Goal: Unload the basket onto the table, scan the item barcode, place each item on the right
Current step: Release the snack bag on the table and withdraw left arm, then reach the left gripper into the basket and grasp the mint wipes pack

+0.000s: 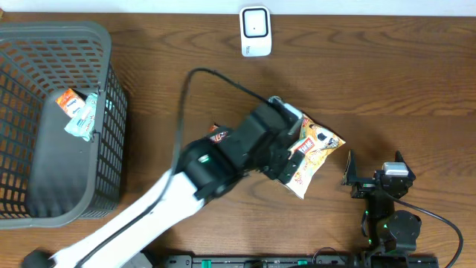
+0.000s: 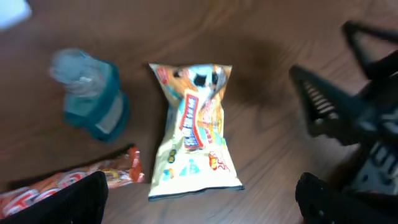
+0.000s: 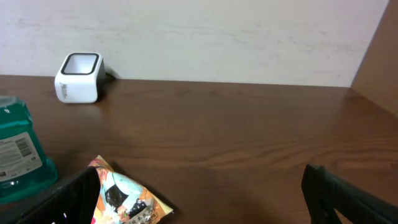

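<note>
A yellow and orange snack bag lies flat on the wooden table, also in the left wrist view and at the lower left of the right wrist view. My left gripper hovers open well above its near end, and the two dark fingers stand wide on either side with nothing between them. My right gripper stands open to the right of the bag, holding nothing. The white barcode scanner sits at the table's far edge.
A teal bottle stands left of the bag. A red and orange packet lies beside it. A grey mesh basket holding small packets fills the left side. The right gripper's fingers show in the left wrist view.
</note>
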Controlling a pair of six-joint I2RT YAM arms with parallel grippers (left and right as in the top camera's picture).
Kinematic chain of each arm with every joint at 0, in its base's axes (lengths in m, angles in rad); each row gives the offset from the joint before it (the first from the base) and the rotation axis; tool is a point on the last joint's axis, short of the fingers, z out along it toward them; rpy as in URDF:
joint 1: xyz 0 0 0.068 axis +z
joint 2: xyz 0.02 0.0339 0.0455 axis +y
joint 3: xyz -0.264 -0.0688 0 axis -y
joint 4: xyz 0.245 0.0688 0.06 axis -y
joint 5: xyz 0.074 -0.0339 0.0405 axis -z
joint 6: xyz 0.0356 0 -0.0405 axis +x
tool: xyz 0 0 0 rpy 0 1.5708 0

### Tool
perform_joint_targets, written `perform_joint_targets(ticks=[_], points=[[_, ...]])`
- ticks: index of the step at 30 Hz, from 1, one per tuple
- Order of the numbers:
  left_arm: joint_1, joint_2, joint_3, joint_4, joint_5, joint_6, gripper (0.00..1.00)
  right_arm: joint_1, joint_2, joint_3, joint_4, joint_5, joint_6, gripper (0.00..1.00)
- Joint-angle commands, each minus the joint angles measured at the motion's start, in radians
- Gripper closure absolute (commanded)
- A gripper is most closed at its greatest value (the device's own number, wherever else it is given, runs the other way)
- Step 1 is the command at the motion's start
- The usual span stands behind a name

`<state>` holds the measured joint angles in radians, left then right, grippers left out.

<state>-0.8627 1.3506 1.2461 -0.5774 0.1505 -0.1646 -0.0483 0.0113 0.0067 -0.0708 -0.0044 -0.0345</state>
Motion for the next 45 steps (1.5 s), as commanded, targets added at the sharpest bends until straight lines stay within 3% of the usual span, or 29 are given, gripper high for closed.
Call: perform_joint_targets(ticks=[1, 10, 15, 21, 25, 29, 32, 45], points=[[0.074, -0.112, 0.056, -0.033, -0.014, -0.013, 0.04, 0.003, -0.005, -0.001, -0.004, -0.005, -0.008, 0.01], [0.477, -0.186, 0.347, -0.204, -0.043, -0.058, 0.03, 0.003, -0.005, -0.001, -0.004, -0.005, -0.008, 0.01], [0.803, -0.185, 0.432, -0.278, -0.253, -0.282, 0.03, 0.003, -0.005, -0.001, -0.003, -0.005, -0.008, 0.01], [1.134, -0.128, 0.421, -0.449, -0.255, -0.52, 0.03, 0.003, -0.005, -0.001, -0.004, -0.005, -0.008, 0.01], [1.284, -0.049, 0.393, -0.485, -0.171, -0.533, 0.03, 0.003, -0.005, -0.001, -0.004, -0.005, -0.008, 0.01], [1.392, 0.051, 0.366, -0.484, -0.042, -0.533, 0.03, 0.003, -0.005, -0.001, -0.004, -0.005, -0.008, 0.01], [1.439, 0.133, 0.356, -0.484, -0.026, -0.528, 0.04, 0.003, -0.005, -0.001, -0.004, -0.005, -0.008, 0.01], [1.447, 0.419, 0.271, -0.364, -0.027, -0.478, 0.04, 0.003, -0.005, -0.001, -0.004, -0.005, -0.008, 0.01]])
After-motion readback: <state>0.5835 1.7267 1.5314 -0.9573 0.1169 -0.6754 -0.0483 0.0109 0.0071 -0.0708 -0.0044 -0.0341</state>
